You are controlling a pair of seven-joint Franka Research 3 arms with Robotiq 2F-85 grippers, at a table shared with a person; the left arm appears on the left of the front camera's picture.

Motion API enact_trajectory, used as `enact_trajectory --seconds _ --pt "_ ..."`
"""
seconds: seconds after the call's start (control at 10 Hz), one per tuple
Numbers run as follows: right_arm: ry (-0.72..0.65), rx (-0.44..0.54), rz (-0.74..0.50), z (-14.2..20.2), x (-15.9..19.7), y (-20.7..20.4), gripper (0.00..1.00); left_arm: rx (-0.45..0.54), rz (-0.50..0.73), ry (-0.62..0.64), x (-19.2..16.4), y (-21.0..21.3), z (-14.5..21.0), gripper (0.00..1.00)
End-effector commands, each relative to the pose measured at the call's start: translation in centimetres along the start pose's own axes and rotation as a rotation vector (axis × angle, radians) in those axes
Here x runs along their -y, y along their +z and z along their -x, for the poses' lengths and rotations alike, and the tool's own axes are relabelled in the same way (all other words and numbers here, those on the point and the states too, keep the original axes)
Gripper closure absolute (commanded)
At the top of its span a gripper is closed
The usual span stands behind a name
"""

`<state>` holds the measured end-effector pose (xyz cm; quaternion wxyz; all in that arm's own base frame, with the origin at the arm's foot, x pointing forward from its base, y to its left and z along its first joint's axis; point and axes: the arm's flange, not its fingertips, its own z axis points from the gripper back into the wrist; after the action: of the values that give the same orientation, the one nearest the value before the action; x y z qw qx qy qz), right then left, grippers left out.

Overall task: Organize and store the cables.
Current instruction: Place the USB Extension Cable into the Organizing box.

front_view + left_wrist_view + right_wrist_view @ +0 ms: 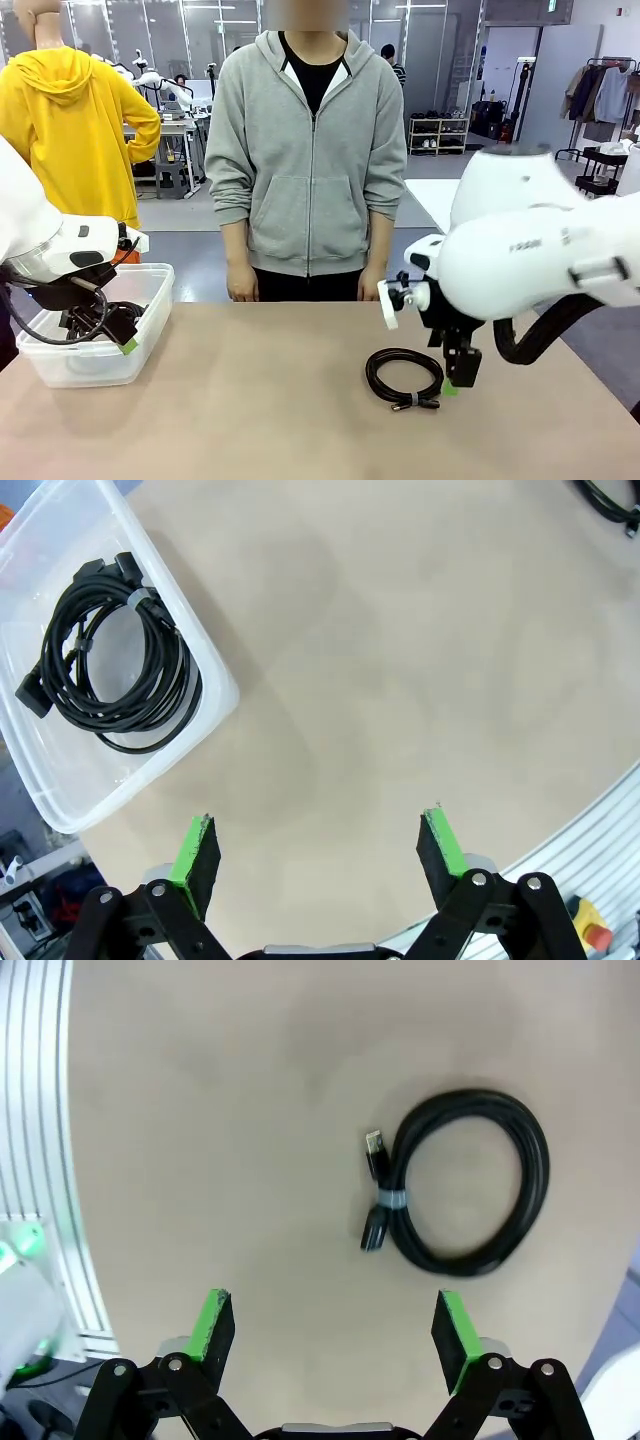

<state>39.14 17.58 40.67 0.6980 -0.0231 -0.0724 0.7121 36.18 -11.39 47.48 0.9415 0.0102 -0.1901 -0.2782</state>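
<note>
1. Where the tan table [250,400] lies bare toward its right half, one coiled cable [403,376] rests flat on it: thin black cord, a few loops forming a rounded ring, bound at one spot by a pale band [392,1201].
2. Same cable [470,1185] in the right wrist view: slightly oval, long axis running from the upper right to the lower left of that picture; two small plug ends [374,1154] lie side by side along the ring's left edge, one pointing up-picture, the other down.
3. Second item: a larger bundle of black cable [115,670] lying inside a clear plastic bin [215,685] at the table's left end. Many loops, bound at the top, with chunkier plugs, one [30,695] at the bundle's left edge and others [110,568] at its top.
4. Right gripper [335,1325]: jaws spread wide, nothing between the green pads [213,1322]; held above the table beside the loose coil, not touching it.
5. Left gripper [320,850]: jaws likewise wide apart and empty, over bare table just beside the bin.
6. A person in a grey hooded top [310,150] stands at the far edge, hands [242,283] hanging at the table's edge.
</note>
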Motion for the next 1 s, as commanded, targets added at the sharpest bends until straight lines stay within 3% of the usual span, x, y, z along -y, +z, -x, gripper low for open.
enact_trajectory --seconds 0.0,0.2,0.4,0.9 --pt "0.093 0.043 -0.029 0.1 1.2 -3.2 0.0 -0.008 -0.017 -0.003 -0.1 0.1 -0.3 0.0" --pt "0.111 0.108 -0.016 -0.1 1.8 -5.0 0.0 -0.008 -0.017 -0.003 -0.1 0.1 -0.3 0.0" --pt "0.046 0.058 -0.033 -0.1 2.6 -6.8 0.0 -0.008 -0.017 -0.003 -0.1 0.1 -0.3 0.0" --pt "-0.002 0.064 -0.099 0.2 4.7 -9.1 0.0 -0.008 -0.017 -0.003 -0.1 0.1 -0.3 0.0"
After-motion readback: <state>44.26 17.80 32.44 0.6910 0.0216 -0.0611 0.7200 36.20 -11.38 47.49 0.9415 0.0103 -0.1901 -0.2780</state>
